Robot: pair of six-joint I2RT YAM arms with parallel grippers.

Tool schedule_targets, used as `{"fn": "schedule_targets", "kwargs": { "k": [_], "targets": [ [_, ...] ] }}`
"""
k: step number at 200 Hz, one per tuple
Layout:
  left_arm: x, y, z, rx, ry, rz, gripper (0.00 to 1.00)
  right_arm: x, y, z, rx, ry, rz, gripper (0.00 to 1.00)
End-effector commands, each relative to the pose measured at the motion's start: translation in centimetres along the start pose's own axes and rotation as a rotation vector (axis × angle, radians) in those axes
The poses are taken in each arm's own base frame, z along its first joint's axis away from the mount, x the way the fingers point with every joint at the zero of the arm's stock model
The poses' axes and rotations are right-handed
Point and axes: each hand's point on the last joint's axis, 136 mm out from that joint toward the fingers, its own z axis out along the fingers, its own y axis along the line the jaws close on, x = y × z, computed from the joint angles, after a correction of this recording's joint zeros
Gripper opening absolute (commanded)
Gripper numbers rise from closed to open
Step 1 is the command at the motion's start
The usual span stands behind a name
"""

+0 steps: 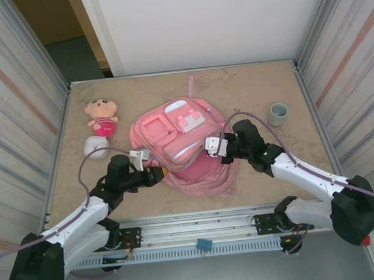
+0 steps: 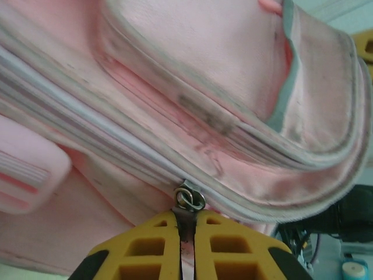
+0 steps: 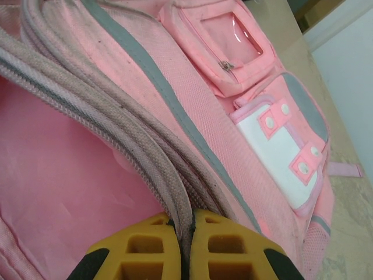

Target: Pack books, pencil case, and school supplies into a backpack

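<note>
I am counting one backpack point(image 1: 181, 147) on the table point(image 1: 248, 89), one doll point(image 1: 102, 116), one white lump point(image 1: 96, 146) just beside the doll, and one grey cylinder point(image 1: 278, 114). I am working with two grippers: the left gripper point(image 2: 186, 224) is pinching one zipper pull point(image 2: 190, 198), and the right gripper point(image 3: 185, 224) is clamping the backpack. I am also seeing one small blue piece point(image 1: 204, 244) on the rail point(image 1: 164, 252).

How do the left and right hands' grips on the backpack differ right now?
The left hand pinches the small metal zipper pull; the right hand pinches the thick corded edge of the opening. Seen from above, the left hand sits at the backpack's left side, the right hand at its right. Both hands are shut on the backpack.
</note>
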Motion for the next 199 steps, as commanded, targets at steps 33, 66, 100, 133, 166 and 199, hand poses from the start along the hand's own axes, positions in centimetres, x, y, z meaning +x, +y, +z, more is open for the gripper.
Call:
{"fn": "schedule_targets", "kwargs": {
  "k": [33, 66, 100, 133, 166, 199],
  "targets": [
    [1.4, -6.5, 1.2, 0.171, 0.078, 0.115, 0.11, -1.4, -1.6, 0.4, 0.052, -0.043, -0.009, 0.00],
    [1.6, -8.0, 2.6, 0.204, 0.091, 0.149, 0.12, -1.5, -1.2, 0.2, 0.045, -0.050, -0.023, 0.00],
    [0.6, -7.7, 2.6, 0.153, 0.051, 0.191, 0.34, -1.4, -1.5, -0.9, 0.034, -0.087, -0.026, 0.00],
    [-1.8, -7.2, 0.6, 0.026, -0.057, 0.312, 0.55, -0.6, -2.9, -1.6, 0.016, -0.065, 0.001, 0.00],
    [-5.3, -4.1, -2.6, -0.195, -0.215, 0.274, 0.65, -1.5, -4.1, -3.3, 0.046, -0.076, 0.160, 0.39],
    [-6.9, 0.5, -4.3, -0.303, -0.277, 0.038, 0.67, -3.2, -5.3, -6.2, 0.069, -0.095, 0.709, 0.57]
  ]
}}
